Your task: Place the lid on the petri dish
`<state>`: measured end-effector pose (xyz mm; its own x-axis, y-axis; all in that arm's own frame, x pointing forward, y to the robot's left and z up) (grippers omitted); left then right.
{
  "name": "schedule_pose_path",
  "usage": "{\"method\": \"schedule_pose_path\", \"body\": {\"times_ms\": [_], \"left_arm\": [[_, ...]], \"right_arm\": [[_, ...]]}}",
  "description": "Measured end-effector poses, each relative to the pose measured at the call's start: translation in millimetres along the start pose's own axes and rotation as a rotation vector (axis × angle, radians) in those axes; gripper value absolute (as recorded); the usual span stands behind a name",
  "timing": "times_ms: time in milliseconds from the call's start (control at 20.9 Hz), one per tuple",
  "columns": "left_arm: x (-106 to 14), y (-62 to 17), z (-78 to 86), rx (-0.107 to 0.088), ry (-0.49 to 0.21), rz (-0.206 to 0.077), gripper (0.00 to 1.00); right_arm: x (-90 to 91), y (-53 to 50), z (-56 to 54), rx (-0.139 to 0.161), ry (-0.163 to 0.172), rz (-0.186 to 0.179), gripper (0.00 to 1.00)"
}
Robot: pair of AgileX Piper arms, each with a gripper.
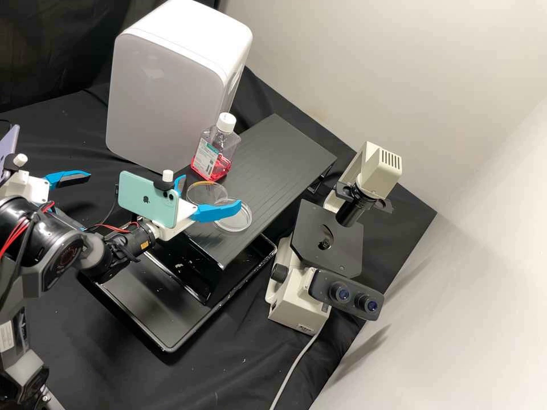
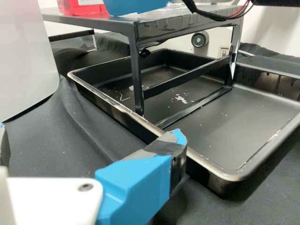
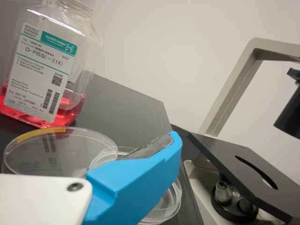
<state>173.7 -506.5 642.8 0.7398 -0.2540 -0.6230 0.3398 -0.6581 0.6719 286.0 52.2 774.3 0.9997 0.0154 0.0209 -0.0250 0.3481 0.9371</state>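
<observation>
Looking down from the high view, I take the black rack [image 1: 285, 159] as my marker. Two clear petri dish pieces lie on its top, a yellow-edged piece [image 1: 202, 192] and a plain piece [image 1: 236, 221], just beside each other; I cannot tell which is the lid. The right gripper [image 1: 213, 208] hangs over that end of the rack, across the plain piece, and it is open. A bottle [image 1: 213, 149] of pink liquid stands on the rack beside a white box [image 1: 171, 80]. The rack's legs at one end stand in a black tray [image 1: 148, 296], a microscope [image 1: 330, 250] sits next to the rack, and the left gripper [image 1: 67, 177] is well away from it. In the left wrist view, the left gripper [image 2: 159, 154] sits low outside the tray [image 2: 234, 136], below the level of the rack's top [image 2: 187, 21]; its state I cannot tell. In the right wrist view, the right gripper [image 3: 145, 168] crosses the plain piece [image 3: 164, 206], with the yellow-edged piece [image 3: 56, 150] alongside on the rack [image 3: 126, 112] and the bottle [image 3: 47, 70] behind.
</observation>
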Motion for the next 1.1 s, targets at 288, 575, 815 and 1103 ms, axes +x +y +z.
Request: {"method": "schedule_pose_path", "body": {"times_ms": [288,575,815,1103], "left_arm": [[0.0,0.0,0.0,0.0,0.0,0.0,1.0],[0.0,0.0,0.0,0.0,0.0,0.0,1.0],[0.0,0.0,0.0,0.0,0.0,0.0,1.0],[0.0,0.0,0.0,-0.011,0.0,0.0,1.0]], "right_arm": [[0.0,-0.1,0.0,0.0,0.0,0.0,1.0],[1.6,-2.3,0.5,0.011,-0.004,-0.01,1.0],[3.6,-1.9,-0.3,0.024,-0.003,-0.009,1.0],[4.6,-3.9,-0.1,0.022,-0.004,-0.015,1.0]]}}
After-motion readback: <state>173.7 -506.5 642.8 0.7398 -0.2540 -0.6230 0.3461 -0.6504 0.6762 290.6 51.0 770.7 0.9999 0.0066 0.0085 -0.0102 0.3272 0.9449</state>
